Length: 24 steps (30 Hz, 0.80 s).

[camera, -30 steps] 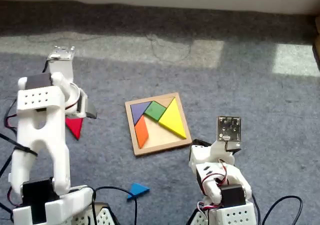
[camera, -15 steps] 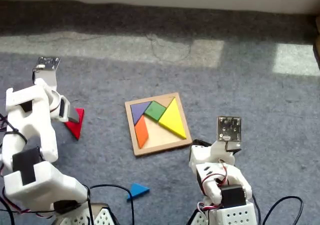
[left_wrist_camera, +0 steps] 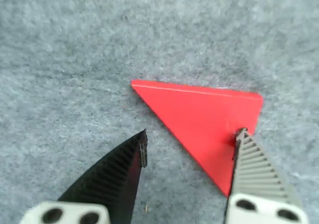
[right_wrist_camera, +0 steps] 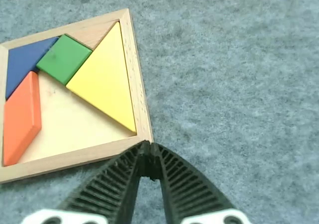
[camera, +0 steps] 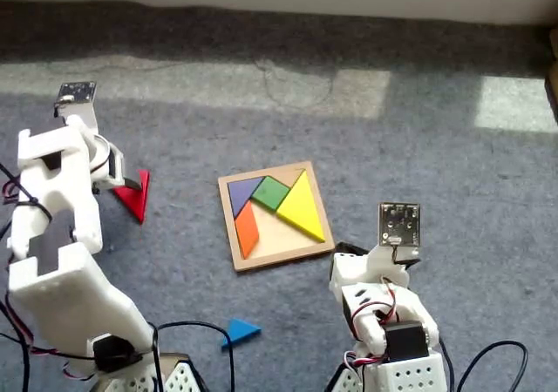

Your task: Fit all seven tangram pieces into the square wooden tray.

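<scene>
In the high view, the square wooden tray [camera: 281, 260] lies tilted on the grey carpet [camera: 418, 165], about midway between the two arms. Inside it sit a dark blue triangle [camera: 239, 193], a green square [camera: 272, 192], a large yellow triangle [camera: 302, 206] and an orange parallelogram [camera: 247, 229]; pale bare wood shows in the tray's near part. A red triangular piece [camera: 135, 198] lies flat on the carpet well to the left of the tray, and the left gripper [camera: 131, 184] hangs right at it. A small blue triangular piece [camera: 239, 331] lies alone on the near side, close to the arms' bases. The right gripper [camera: 347, 250] sits low, just beside the tray's near right corner.

In the left wrist view, the left gripper [left_wrist_camera: 192, 134] is spread wide over the red triangular piece [left_wrist_camera: 204, 117]. Its dark finger is above the carpet beside the piece's long edge, and its grey finger overlaps one corner of the piece. Whether either finger touches the piece cannot be told.

In the right wrist view, the right gripper [right_wrist_camera: 149, 150] has its two ribbed fingers pressed together with nothing between them, their tips just outside the rim of the square wooden tray [right_wrist_camera: 142, 109]. The large yellow triangle [right_wrist_camera: 107, 82] lies along that rim, with the green square [right_wrist_camera: 64, 58], dark blue triangle [right_wrist_camera: 25, 59] and orange parallelogram [right_wrist_camera: 20, 117] to its left.
</scene>
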Each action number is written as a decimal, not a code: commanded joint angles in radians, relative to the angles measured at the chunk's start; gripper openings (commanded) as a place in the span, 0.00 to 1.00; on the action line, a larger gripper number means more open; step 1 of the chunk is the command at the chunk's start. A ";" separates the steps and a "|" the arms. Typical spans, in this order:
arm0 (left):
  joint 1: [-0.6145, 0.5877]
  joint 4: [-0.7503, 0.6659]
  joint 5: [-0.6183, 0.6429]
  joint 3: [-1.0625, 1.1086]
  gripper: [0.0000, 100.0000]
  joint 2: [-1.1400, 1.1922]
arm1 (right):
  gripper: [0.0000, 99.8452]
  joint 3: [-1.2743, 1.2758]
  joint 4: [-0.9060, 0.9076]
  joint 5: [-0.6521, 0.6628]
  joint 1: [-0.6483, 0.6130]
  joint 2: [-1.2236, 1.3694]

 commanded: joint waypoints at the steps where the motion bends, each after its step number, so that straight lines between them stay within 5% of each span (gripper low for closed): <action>1: 0.025 0.098 0.100 -0.097 0.28 0.039 | 0.01 0.140 -0.002 0.011 0.013 -0.012; 7: 0.076 0.141 0.316 -0.145 0.28 0.047 | 0.01 0.140 -0.002 0.011 0.013 -0.012; 24: 0.170 0.048 0.322 -0.140 0.20 0.050 | 0.01 0.140 -0.002 0.011 0.013 -0.012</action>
